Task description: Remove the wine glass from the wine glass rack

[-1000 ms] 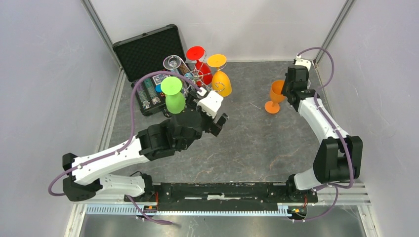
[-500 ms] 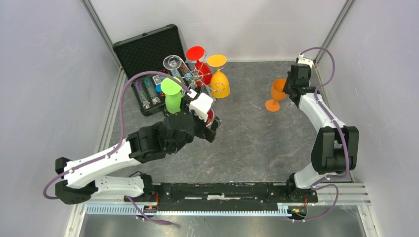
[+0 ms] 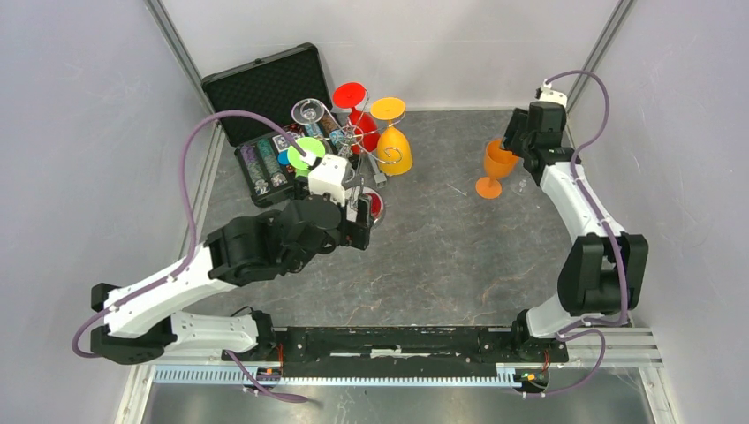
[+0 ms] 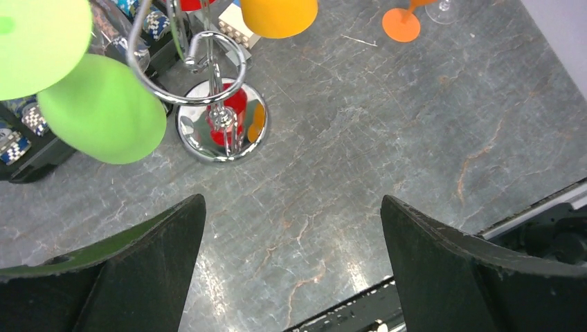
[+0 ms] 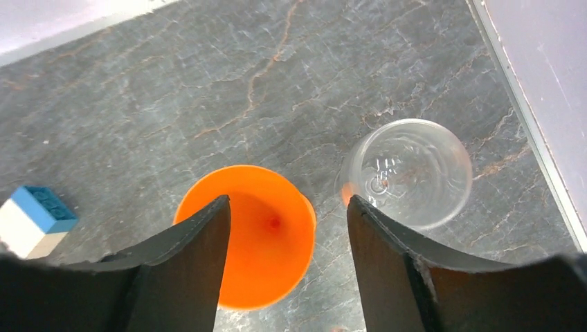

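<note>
Black case [image 3: 256, 88]: it lies open at the far left, just beside the rack. We think it crowds any sweep on that side.
Green wine glass [image 4: 102, 111]: it hangs bowl-down from a hook on the rack's left and is the glass nearest our left gripper.
Left gripper [image 4: 291, 207]: the fingers are spread wide with nothing between them, near the rack's base.
Wine glass rack [image 4: 194, 138]: it stands upright and also carries a clear hanging glass [image 3: 307, 112], a red glass [image 3: 353, 95] and a yellow glass [image 3: 393, 150].
Risk: pulling the green glass sideways could drag the light stand over. A finger could also knock a neighbouring glass.
Orange glass [image 5: 249, 235]: it stands upright on the table, well to the right.
Right gripper [image 5: 287, 204]: the fingers are apart above the orange rim. We cannot tell whether one touches it, and a brush could tip the glass.
Clear standing glass [image 5: 408, 173]: it stands just beside the orange one.
</note>
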Controlling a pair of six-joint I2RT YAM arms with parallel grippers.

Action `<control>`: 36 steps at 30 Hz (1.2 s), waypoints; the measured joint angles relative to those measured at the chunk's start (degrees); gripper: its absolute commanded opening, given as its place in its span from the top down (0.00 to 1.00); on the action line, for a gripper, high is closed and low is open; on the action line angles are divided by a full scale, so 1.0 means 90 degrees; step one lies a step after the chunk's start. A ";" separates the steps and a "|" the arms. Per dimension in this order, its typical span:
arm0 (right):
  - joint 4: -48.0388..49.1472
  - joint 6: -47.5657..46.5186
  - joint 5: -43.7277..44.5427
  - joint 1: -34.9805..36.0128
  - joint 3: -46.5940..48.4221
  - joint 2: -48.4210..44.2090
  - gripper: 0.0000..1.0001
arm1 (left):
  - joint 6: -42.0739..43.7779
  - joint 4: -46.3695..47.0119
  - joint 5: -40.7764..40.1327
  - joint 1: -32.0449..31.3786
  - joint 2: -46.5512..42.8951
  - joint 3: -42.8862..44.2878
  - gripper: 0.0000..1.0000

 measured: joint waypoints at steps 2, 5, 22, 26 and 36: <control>-0.0070 0.0017 -0.0134 -0.0017 0.0000 -0.0262 0.31 | -0.0199 -0.0330 0.0022 0.0000 -0.0034 0.0255 0.00; -0.0085 0.0061 -0.0396 -0.0024 -0.0053 -0.0799 0.31 | -0.0068 -0.0364 0.0240 0.0000 -0.0359 0.0243 0.00; -0.0219 0.0738 -0.2382 -0.0027 -0.2280 -0.4537 0.30 | 0.0435 0.0585 0.1180 0.1292 -0.0090 0.1311 0.00; -0.0386 0.0736 -0.2533 -0.0027 -0.2280 -0.4826 0.30 | 0.0464 0.0561 0.2443 0.3060 0.0899 0.2047 0.00; -0.0447 0.0758 -0.3084 -0.0027 -0.2380 -0.4923 0.30 | 0.0367 0.0685 0.4214 0.5724 0.0597 0.2008 0.00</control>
